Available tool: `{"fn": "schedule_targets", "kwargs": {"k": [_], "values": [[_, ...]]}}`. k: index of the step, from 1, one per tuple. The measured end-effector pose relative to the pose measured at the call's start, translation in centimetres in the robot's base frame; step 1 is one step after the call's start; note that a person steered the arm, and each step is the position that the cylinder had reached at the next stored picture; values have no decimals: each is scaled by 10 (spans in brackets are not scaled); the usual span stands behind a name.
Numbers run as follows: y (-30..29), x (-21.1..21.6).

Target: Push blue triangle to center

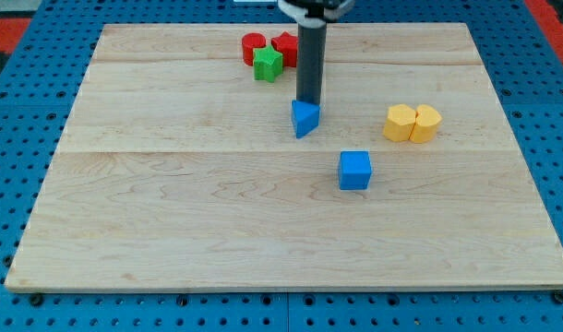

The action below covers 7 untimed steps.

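The blue triangle [305, 119] lies on the wooden board [171, 212], a little above the board's middle. My tip [307, 101] stands right at the triangle's top edge, touching or almost touching it. The dark rod rises straight up from there to the view's top.
A blue cube [354, 171] lies below and right of the triangle. Two yellow blocks [413, 123] sit side by side at the right. A red cylinder [253, 47], a second red block [285, 46] and a green star-like block [269, 64] cluster near the top, left of the rod.
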<state>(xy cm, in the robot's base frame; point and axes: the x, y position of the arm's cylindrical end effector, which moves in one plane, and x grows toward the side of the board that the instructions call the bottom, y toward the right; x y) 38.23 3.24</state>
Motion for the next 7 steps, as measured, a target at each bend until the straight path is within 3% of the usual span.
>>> {"fn": "schedule_targets", "kwargs": {"k": [2,3,4,5,6,7], "values": [[-63,23],[-22,36],[-17,-1],[37,12],[52,77],[40,64]]}}
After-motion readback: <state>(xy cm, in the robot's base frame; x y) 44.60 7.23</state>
